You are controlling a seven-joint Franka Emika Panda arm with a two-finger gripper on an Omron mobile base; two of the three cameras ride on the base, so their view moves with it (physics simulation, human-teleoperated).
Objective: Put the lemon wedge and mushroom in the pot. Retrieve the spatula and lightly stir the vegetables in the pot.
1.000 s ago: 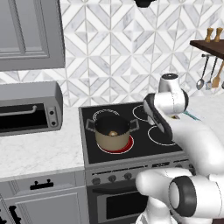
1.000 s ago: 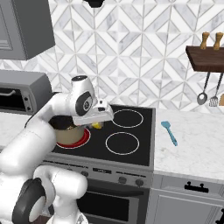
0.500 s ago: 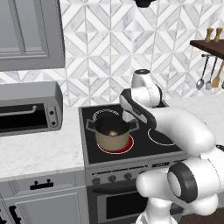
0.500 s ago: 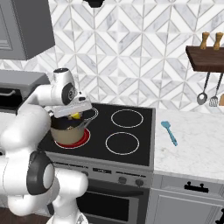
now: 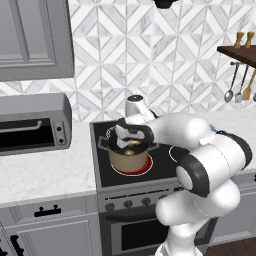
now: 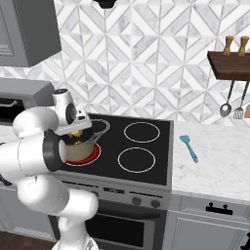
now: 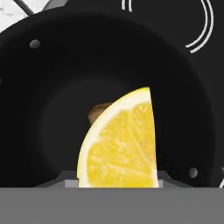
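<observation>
While I hold my hand (image 5: 129,145) closed on the lemon wedge (image 7: 120,142) directly above the pot's (image 7: 183,109) dark mouth, the mushroom (image 7: 98,111) already lies on the bottom beneath me. If I let go off-centre the wedge could clip the rim and bounce onto the stove. The spatula (image 6: 188,148) waits on the counter, well off to my side.

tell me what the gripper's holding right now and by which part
The gripper holds the lemon wedge by its lower end, over the pot.
</observation>
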